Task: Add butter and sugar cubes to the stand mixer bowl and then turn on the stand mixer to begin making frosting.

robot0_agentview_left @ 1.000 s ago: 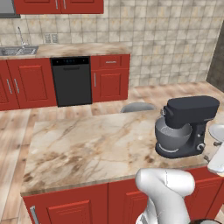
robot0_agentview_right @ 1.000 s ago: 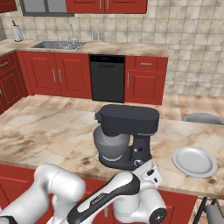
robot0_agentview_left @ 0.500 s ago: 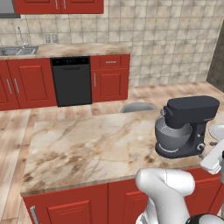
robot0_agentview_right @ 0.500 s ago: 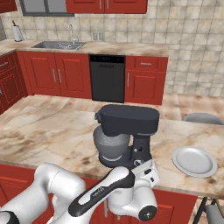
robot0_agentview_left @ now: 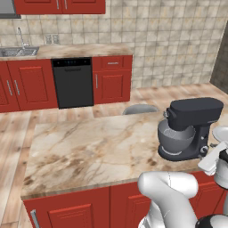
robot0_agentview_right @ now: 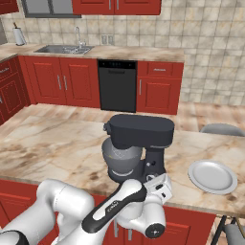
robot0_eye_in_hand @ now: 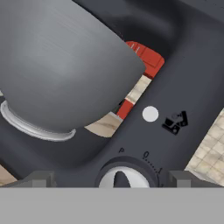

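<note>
While gripper (robot0_eye_in_hand: 112, 181) hangs released, tips astride silver knob (robot0_eye_in_hand: 124, 178) on stand mixer (robot0_agentview_right: 141, 143) column, keep knob centred, close squarely, then twist. Beyond: stand mixer bowl (robot0_eye_in_hand: 57, 65) seated under head, on marble island counter (robot0_agentview_left: 89, 151).

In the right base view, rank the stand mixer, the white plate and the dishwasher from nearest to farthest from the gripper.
1. Stand mixer: directly beyond the open gripper, at the counter's near edge.
2. White plate: on the counter, off to the right.
3. Dishwasher: across the floor, under the far counter.
</note>
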Robot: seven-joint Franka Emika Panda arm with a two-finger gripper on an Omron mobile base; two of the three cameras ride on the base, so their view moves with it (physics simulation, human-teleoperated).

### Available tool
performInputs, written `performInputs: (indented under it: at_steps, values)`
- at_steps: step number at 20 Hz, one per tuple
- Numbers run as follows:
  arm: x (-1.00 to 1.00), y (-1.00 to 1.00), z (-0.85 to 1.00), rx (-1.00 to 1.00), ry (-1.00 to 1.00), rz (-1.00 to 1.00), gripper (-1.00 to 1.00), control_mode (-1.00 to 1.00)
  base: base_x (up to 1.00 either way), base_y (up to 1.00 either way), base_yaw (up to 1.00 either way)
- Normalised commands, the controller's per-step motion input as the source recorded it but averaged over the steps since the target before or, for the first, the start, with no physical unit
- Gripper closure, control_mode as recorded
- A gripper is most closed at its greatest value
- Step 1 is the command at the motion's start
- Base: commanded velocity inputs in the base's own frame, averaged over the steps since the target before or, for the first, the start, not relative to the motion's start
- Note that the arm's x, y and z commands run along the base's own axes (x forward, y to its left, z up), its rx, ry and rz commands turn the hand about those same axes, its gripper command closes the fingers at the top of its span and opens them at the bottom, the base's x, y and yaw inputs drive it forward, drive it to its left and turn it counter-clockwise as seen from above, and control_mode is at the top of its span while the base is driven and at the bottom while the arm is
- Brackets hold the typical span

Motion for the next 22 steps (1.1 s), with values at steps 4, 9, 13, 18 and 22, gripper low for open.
performInputs:
  at_steps: [4, 9, 13, 18, 22]
  values:
    - [0.01, -0.11, 0.0, -0.06, -0.06, -0.04, -1.0, -1.0, 0.0, 0.0, 0.0]
    - [0.0, -0.01, -0.01, -0.07, -0.04, -0.04, -1.0, -1.0, 0.0, 0.0, 0.0]
    - [0.01, 0.02, 0.0, -0.08, 0.0, -0.04, -1.0, -1.0, 0.0, 0.0, 0.0]
    - [0.03, 0.04, 0.0, -0.09, 0.0, -0.05, -1.0, -1.0, 0.0, 0.0, 0.0]
    - [0.02, 0.06, 0.0, -0.11, -0.02, -0.04, -1.0, -1.0, 0.0, 0.0, 0.0]
